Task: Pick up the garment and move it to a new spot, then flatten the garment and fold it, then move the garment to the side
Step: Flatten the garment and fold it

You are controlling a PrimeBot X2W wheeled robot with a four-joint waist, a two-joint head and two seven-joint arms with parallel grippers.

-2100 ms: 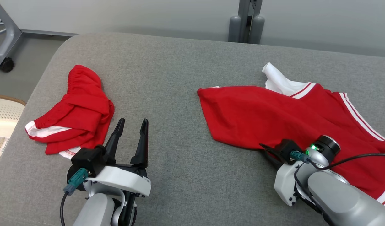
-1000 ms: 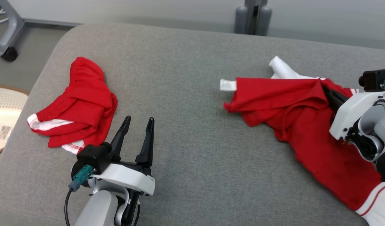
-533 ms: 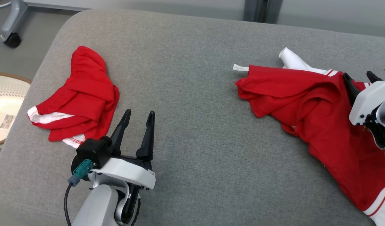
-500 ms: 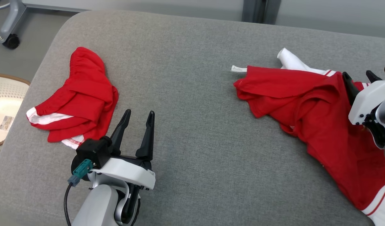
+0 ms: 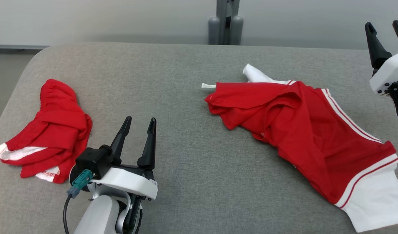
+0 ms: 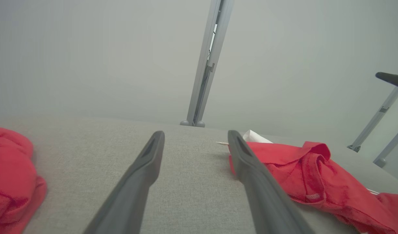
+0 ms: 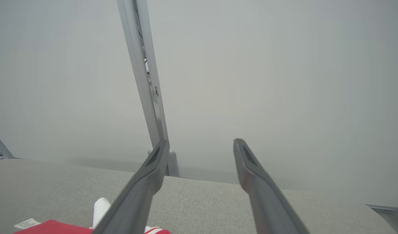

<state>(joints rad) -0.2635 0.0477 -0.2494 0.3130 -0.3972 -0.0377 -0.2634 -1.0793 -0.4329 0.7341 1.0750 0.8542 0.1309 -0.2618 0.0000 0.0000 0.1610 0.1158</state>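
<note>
Grey fabric-covered desk (image 5: 186, 195), far-left corner rounded. Red shorts (image 5: 56, 123) with white trim, bunched, near desk's left edge. Grey metal post (image 5: 225, 13) behind far edge, two cylinders at foot. Pale wall (image 5: 105, 19) beyond.

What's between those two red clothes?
In the head view, the open left gripper; otherwise bare grey surface between the folded garment and the shirt.

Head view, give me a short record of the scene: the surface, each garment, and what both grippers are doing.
surface: grey padded table
right garment: red jersey with white trim, rumpled, neither flat nor folded
left garment: red shorts, bunched in a loose fold
left gripper: open, empty, over bare table between the garments
right gripper: open, empty, raised clear of the red jersey
</note>
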